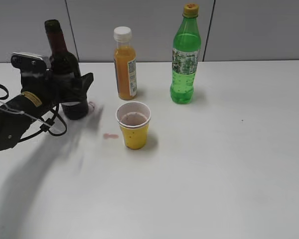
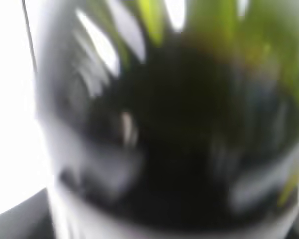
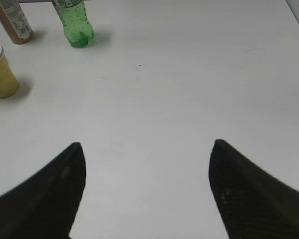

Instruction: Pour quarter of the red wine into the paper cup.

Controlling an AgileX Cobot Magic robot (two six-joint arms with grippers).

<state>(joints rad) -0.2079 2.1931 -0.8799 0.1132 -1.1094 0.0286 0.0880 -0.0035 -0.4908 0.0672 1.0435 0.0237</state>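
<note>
The red wine bottle [image 1: 55, 39], dark glass and uncapped, stands upright on the white table at the far left. My left gripper [image 1: 71, 85] is open around its body. In the left wrist view the bottle [image 2: 179, 139] fills the frame as a dark blur. The yellow paper cup [image 1: 135, 130] stands to the right of the bottle, apart from it, with reddish liquid inside. It also shows in the right wrist view [image 3: 1, 74]. My right gripper [image 3: 147, 147] is open and empty over bare table, far to the right of the cup.
An orange juice bottle [image 1: 125, 64] with a white cap and a green soda bottle [image 1: 185, 59] stand behind the cup; both show in the right wrist view [image 3: 12, 22] [image 3: 75, 22]. A small pink spill [image 1: 110, 135] lies left of the cup.
</note>
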